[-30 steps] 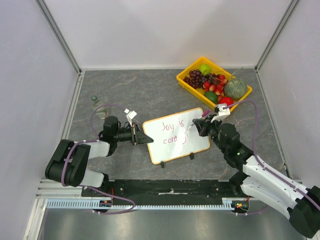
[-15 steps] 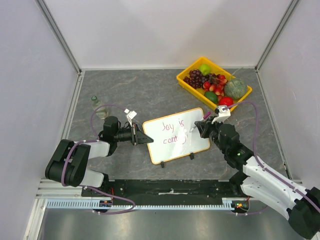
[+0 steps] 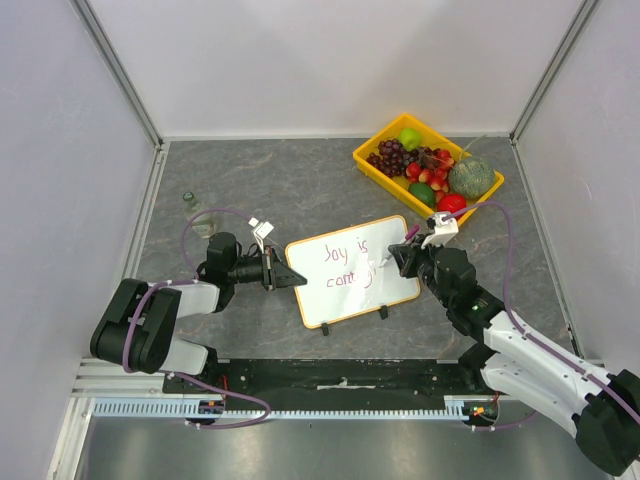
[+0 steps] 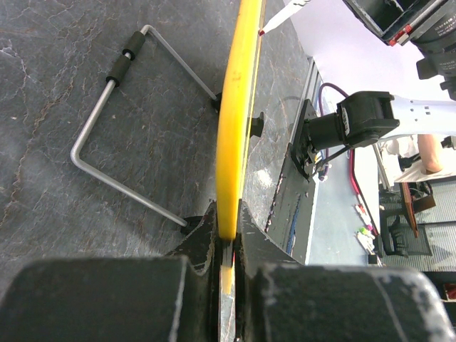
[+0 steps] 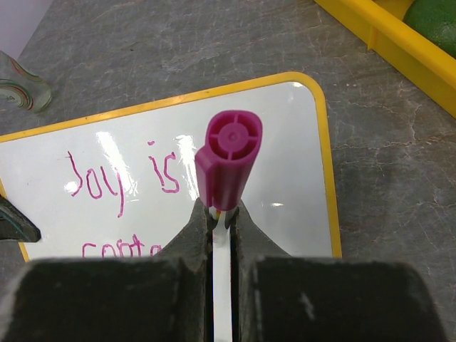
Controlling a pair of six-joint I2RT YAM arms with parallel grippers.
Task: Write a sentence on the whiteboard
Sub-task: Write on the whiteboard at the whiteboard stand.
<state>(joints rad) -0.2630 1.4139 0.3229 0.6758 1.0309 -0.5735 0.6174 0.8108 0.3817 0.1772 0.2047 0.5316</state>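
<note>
Writing step: the left gripper (image 3: 288, 278) clamps the whiteboard (image 3: 352, 272), centred toward the near edge of the table (image 3: 280, 190). The right gripper (image 3: 402, 254) pinches a marker (image 5: 228, 158). The second line of the sentence (image 3: 345, 264) looks unfinished, so lettering should continue rightward.

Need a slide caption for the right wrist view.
Right pincer grips a magenta marker over the yellow-framed whiteboard; pink handwriting reads "Joy is", second line partly hidden.

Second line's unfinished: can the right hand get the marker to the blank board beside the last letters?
Probably yes: the right hand holds the marker over the whiteboard, nothing between, and the left hand clamps its edge.
</note>
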